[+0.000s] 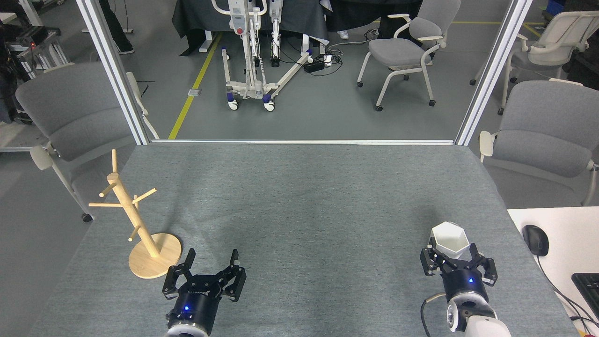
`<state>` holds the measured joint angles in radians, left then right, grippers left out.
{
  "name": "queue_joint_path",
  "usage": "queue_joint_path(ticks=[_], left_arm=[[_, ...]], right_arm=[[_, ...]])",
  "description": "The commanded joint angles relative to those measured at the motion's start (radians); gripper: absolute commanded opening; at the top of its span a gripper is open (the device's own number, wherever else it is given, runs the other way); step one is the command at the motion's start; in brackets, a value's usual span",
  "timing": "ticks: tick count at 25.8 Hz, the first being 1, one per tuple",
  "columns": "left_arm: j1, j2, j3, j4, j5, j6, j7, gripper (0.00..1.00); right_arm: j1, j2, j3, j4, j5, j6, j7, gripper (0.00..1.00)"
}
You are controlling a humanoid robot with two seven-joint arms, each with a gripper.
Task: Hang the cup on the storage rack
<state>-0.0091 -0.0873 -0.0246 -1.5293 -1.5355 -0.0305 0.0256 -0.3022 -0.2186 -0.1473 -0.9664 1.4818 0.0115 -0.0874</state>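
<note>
My right claw (457, 261) sat near the tabletop's (304, 196) front right corner, fingers spread on either side of the cup's (450, 239) lower body. Whether the fingers actually touched or gripped the cup, I could not tell; the near side of the cup was hidden behind the claw. Cup was white, faceted, hexagonal rim facing up, standing upright close to the right edge of the tabletop. Handle not clearly visible from the head view.

My left claw (210, 265) hovered or rested near the front edge, left of centre, fingers apart with nothing between them. It was just beside the round base of the storage rack (140, 229), to that base's right, not touching it as far as I could see.

Storage rack stood near the front left corner of the tabletop: light wood, disc base, slim post appearing to lean up-left in this view, thin pegs sticking out on both sides. No cup on any peg. Rack and cup were well apart, at opposite sides of the grey felt-like tabletop, with the middle between them bare.

Beyond the right edge, a white desk (561, 234) carried a black mouse (535, 239) and a keyboard corner (588, 285). Grey chairs (70, 117) stood off both far corners.
</note>
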Motion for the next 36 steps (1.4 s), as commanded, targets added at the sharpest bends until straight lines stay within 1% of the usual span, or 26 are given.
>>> queue_joint_path(ticks=[1,3,6,8,12,16,18,21,33,36], left_arm=[[0.0,0.001,0.0,0.003,0.0,0.0,0.001,1.0],[-0.002,0.001,0.0,0.001,0.0,0.0,0.001,0.99],[-0.002,0.001,0.0,0.001,0.0,0.0,0.001,0.99],[-0.002,0.001,0.0,0.001,0.0,0.0,0.001,0.99],[-0.005,0.001,0.0,0.003,0.0,0.0,0.001,0.99],[-0.008,0.001,0.0,0.006,0.0,-0.002,0.001,1.0],[-0.009,0.001,0.0,0.011,0.0,-0.002,0.001,0.99],[-0.012,0.001,0.0,0.018,0.0,-0.002,0.001,1.0],[-0.015,0.0,0.0,0.021,0.002,-0.003,0.001,0.99],[-0.017,0.001,0.0,0.024,0.0,-0.005,0.002,0.99]], right_arm=[[-0.002,0.004,0.0,0.003,0.0,0.001,0.0,0.99],[-0.005,0.005,0.0,0.023,0.0,0.001,0.0,1.0],[-0.054,0.002,0.0,0.054,0.0,0.001,0.0,1.0],[-0.064,0.005,-0.002,0.09,0.0,0.001,-0.002,1.0],[-0.107,0.002,-0.002,0.126,0.002,0.001,0.0,0.99],[-0.115,0.004,-0.003,0.155,0.002,0.001,0.0,0.99],[-0.137,-0.001,-0.002,0.158,0.002,0.001,0.0,0.99],[-0.147,0.002,-0.002,0.193,0.003,0.001,0.0,0.99],[-0.156,0.007,0.0,0.199,0.006,-0.001,0.0,0.98],[-0.156,0.008,0.0,0.198,0.008,-0.001,0.0,0.97]])
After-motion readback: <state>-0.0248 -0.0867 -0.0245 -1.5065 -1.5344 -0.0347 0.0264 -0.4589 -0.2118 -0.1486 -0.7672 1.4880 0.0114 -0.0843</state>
